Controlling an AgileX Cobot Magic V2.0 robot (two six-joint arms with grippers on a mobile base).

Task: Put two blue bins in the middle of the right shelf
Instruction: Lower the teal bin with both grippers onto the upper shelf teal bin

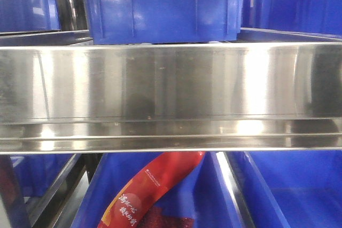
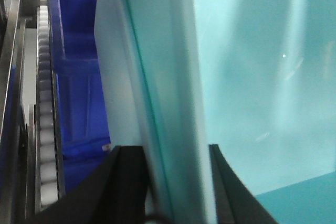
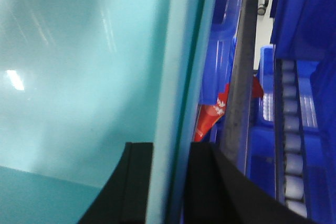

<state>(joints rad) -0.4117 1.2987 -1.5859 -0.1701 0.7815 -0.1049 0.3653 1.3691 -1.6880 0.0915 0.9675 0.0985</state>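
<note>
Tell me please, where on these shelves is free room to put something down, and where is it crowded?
Free: the inside of the lower-right blue bin, right of the steel divider, looks bare. Crowded: the lower-middle bin holds a red package, and a blue bin fills the shelf above the steel beam. Both claws grip a bin's wall.

White lettering is carried on the red packet (image 1: pixel 147 193) lying in a blue bin (image 1: pixel 208 196), but it cannot be read.
</note>
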